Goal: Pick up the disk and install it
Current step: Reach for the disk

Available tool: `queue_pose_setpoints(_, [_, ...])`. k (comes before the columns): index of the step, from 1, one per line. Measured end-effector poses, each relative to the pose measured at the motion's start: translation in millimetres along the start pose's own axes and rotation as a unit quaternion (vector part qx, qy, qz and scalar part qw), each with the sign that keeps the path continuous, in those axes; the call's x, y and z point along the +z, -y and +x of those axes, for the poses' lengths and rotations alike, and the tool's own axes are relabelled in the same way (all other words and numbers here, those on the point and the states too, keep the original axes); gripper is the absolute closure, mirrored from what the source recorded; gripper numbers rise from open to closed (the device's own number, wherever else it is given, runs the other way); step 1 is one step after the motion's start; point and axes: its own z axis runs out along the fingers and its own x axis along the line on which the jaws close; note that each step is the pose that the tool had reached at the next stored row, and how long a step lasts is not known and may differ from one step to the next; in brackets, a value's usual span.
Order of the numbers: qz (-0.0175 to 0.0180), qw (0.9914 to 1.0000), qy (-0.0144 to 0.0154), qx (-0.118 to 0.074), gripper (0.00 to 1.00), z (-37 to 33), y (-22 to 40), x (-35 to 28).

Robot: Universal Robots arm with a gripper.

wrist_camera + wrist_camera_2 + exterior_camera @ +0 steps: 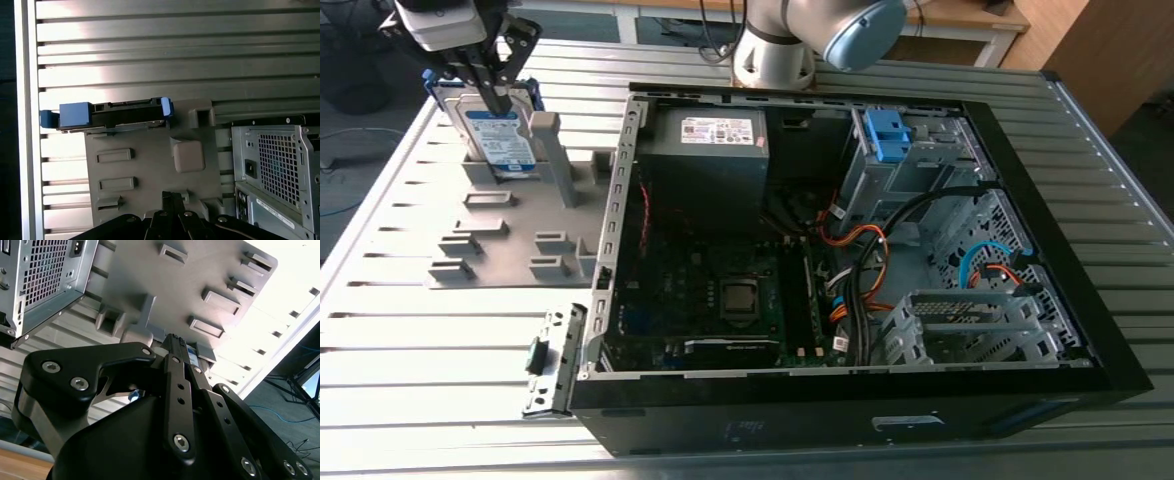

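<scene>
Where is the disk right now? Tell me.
The disk stands on edge in the grey fixture at the exterior view's upper left, beside the open computer case, with the gripper just above it.

Slatted metal table (440, 350). A grey fixture plate (494, 240) with small slots and an upright post (547, 150) lies at the exterior view's left. Just beside it is an open black PC case (854, 420), on its side. Inside the case:
- Grey PSU (720, 150) with a white sticker at the far end.
- Motherboard (707, 270) with a bare CPU (739, 297).
- Orange cable bundle (867, 260) and a blue cable (981, 265).
- Blue plastic clip (885, 135) on top of the silver drive cage (907, 170).

The case's rear vent grille (280, 160) shows in the first wrist view.
</scene>
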Motion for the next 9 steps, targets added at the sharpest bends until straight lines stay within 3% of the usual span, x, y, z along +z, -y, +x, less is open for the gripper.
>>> queue_pose_setpoints(9, [0.0,1.0,0.0,0.0,0.89,5.4,-0.4,1.9])
